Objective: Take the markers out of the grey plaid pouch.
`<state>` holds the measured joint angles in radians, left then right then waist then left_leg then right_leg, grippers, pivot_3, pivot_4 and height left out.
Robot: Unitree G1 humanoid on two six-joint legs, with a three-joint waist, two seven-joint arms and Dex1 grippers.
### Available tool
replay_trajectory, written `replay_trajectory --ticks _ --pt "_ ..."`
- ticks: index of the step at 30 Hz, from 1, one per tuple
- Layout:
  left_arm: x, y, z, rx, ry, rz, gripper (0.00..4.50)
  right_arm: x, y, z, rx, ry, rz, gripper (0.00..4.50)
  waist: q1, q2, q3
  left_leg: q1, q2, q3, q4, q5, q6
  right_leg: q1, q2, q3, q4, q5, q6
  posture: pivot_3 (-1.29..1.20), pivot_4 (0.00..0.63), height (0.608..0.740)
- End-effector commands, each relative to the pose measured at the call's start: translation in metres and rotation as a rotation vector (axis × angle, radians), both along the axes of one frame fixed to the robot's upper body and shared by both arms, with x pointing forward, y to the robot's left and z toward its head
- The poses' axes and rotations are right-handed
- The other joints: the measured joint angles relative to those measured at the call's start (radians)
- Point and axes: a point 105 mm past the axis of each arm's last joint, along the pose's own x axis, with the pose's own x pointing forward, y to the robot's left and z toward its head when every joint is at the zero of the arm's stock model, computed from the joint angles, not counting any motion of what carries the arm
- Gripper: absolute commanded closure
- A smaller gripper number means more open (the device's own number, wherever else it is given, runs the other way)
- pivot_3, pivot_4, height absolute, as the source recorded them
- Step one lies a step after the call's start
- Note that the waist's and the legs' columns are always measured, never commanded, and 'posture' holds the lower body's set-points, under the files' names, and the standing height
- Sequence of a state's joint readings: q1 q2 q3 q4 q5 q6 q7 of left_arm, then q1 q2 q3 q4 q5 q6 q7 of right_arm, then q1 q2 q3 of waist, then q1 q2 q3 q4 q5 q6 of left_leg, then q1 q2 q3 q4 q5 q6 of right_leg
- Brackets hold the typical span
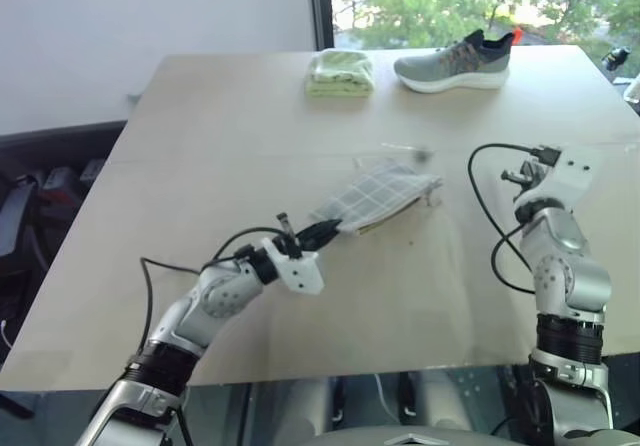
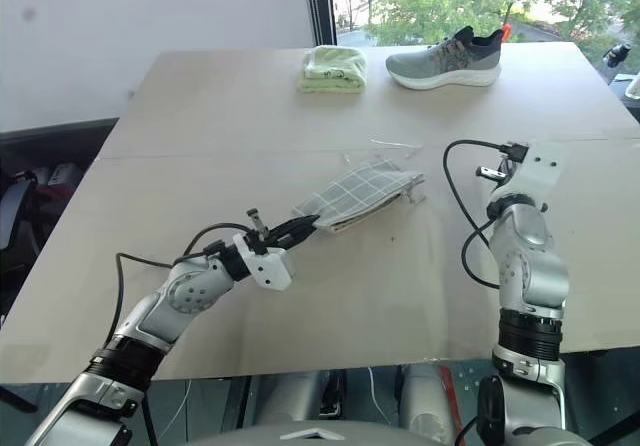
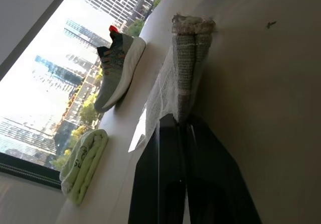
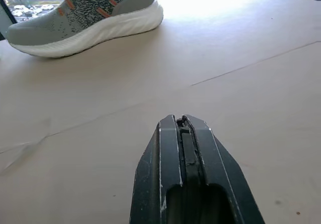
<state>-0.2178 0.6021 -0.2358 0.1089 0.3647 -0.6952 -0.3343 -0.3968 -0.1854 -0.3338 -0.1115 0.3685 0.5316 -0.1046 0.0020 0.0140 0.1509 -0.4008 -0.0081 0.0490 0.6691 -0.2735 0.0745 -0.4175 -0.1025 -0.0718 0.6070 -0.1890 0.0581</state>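
the left end effector (image 1: 330, 231) is clamped on the near corner of the grey plaid pouch (image 1: 375, 194), probably to anchor or tip it so its contents can come out. the right end effector (image 4: 181, 121) is pinched closed, and the dark sliver between its tips is just part of the fingers. beyond the pouch a faint slim streak lies on the surface (image 1: 200, 126). farthest off sit a folded green cloth (image 1: 340, 72) and a grey shoe (image 1: 455, 62).

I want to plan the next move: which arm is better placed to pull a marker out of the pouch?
Right, probably. The left gripper is shut on the pouch corner, so it is busy. The right gripper is shut on nothing, over bare table.
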Motion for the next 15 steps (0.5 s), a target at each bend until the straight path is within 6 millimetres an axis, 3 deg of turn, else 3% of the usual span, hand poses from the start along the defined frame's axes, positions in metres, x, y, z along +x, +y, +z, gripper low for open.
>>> replay_trajectory --ticks 1,4,6,8,15 --pt "-0.003 0.001 0.013 -0.024 -0.032 -0.007 4.50 -0.005 0.052 0.021 0.002 -0.080 0.376 4.22 -0.008 0.000 0.000 0.000 0.000 0.000 0.000 0.000 0.000 0.000 0.000 0.000 0.000 0.000 0.000 0.00 0.150 0.740" --pt "-0.003 0.001 0.014 -0.024 -0.028 -0.006 4.50 -0.026 0.087 0.010 -0.135 -0.016 0.673 3.18 -0.014 0.000 0.001 0.000 0.000 0.000 0.000 -0.003 0.005 0.000 0.000 0.000 0.000 0.000 0.000 0.00 0.150 0.740" --pt "-0.003 0.001 0.013 -0.023 -0.025 -0.007 4.50 -0.039 0.096 -0.005 -0.303 0.055 0.793 2.35 -0.010 -0.001 0.001 0.000 0.000 -0.001 0.000 -0.003 0.005 0.000 0.000 0.000 0.000 0.000 0.000 0.00 0.150 0.740" --pt "-0.004 0.001 0.014 -0.023 -0.023 -0.007 4.50 -0.048 0.101 -0.015 -0.341 0.099 0.865 1.50 -0.008 -0.002 0.002 0.000 0.000 -0.001 0.000 -0.003 0.005 0.001 -0.001 0.000 -0.001 0.000 0.000 0.00 0.150 0.740" --pt "-0.006 -0.001 0.017 -0.031 -0.024 -0.009 4.50 -0.051 0.108 -0.029 -0.358 0.159 0.892 1.50 -0.009 -0.006 0.004 0.001 0.000 -0.001 0.001 -0.003 0.005 0.001 -0.001 0.000 0.001 0.000 0.000 0.00 0.150 0.740"
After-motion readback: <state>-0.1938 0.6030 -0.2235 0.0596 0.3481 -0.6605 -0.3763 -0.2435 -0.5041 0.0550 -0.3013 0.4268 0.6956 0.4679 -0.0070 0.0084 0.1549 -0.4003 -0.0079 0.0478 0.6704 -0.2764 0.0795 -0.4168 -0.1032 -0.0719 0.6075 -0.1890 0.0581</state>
